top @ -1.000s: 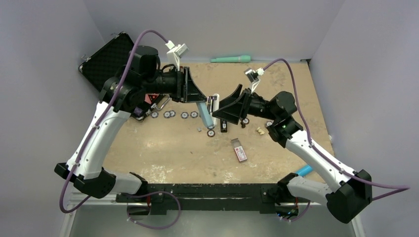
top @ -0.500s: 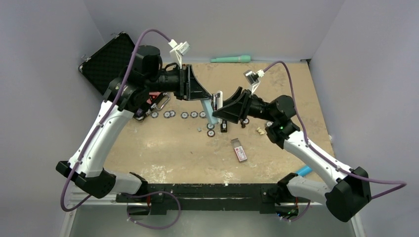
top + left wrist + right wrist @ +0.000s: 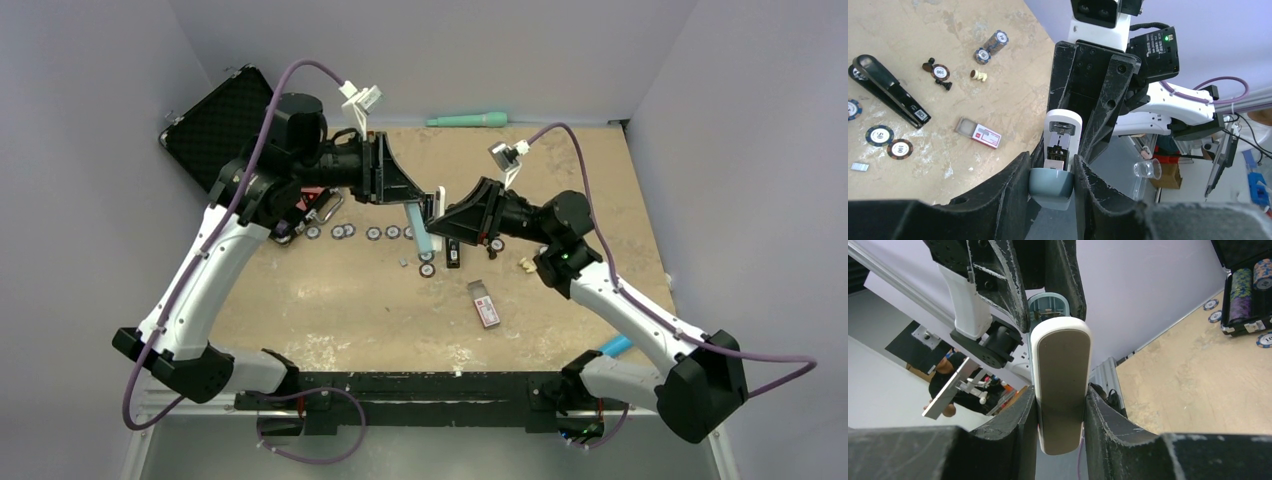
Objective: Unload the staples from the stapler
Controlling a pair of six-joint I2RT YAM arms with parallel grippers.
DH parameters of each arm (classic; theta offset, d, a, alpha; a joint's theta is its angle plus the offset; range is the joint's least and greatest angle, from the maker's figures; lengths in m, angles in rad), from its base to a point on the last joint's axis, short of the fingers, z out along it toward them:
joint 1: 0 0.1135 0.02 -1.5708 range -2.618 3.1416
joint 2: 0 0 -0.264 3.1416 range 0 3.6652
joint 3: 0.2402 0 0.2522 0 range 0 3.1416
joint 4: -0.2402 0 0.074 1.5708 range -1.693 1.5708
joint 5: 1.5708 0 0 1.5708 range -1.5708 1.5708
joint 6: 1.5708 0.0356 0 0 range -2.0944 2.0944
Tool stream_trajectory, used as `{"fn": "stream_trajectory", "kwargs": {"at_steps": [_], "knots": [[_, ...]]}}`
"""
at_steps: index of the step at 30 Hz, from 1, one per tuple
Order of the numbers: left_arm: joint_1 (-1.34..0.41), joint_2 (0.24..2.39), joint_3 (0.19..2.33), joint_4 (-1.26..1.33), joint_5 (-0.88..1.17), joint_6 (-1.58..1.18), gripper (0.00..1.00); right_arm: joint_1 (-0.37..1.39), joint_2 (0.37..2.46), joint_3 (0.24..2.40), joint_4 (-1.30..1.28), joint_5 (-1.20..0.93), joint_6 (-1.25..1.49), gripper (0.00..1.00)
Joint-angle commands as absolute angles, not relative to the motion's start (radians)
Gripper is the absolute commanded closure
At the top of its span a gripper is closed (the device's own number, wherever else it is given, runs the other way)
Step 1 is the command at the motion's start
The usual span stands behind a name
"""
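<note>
A slim black stapler (image 3: 890, 92) (image 3: 453, 254) lies on the table, untouched. Above it, both grippers hold a hinged teal-and-white stapler in the air. My left gripper (image 3: 1050, 159) (image 3: 412, 205) is shut on its teal base (image 3: 1050, 185). My right gripper (image 3: 1060, 390) (image 3: 442, 214) is shut on its white top arm (image 3: 1060, 370) (image 3: 1062, 125). The arm is swung open and shows a metal channel (image 3: 1057, 150). A tiny silvery strip, the staples (image 3: 859, 167), lies on the table near the chips.
Poker chips (image 3: 370, 233) lie in a row to the left of the staplers. A black chip case (image 3: 215, 120) stands at the back left. A red-and-white flat box (image 3: 484, 303) lies nearer the front. A pale teal bar (image 3: 467, 120) rests along the back wall.
My right gripper has shut on the white top arm. The left gripper keeps its hold on the teal base.
</note>
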State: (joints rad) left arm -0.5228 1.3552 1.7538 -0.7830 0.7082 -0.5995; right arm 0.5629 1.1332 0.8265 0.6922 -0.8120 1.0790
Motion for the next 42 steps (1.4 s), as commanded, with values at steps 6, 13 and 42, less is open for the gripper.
{"fn": "stream_trajectory", "kwargs": {"at_steps": [6, 13, 42], "knots": [[-0.503, 1.31, 1.711, -0.882, 0.611, -0.54, 0.55, 0.566, 1.16, 0.863, 0.628, -0.813, 1.025, 1.0], [-0.503, 1.229, 1.574, -0.875, 0.566, -0.545, 0.0, 0.567, 1.188, 0.859, 0.555, -0.779, 1.015, 1.0], [-0.519, 1.165, 1.24, -0.334, 0.827, -0.776, 0.68, 0.575, 1.28, 0.924, 0.855, -0.821, 1.268, 1.0]]}}
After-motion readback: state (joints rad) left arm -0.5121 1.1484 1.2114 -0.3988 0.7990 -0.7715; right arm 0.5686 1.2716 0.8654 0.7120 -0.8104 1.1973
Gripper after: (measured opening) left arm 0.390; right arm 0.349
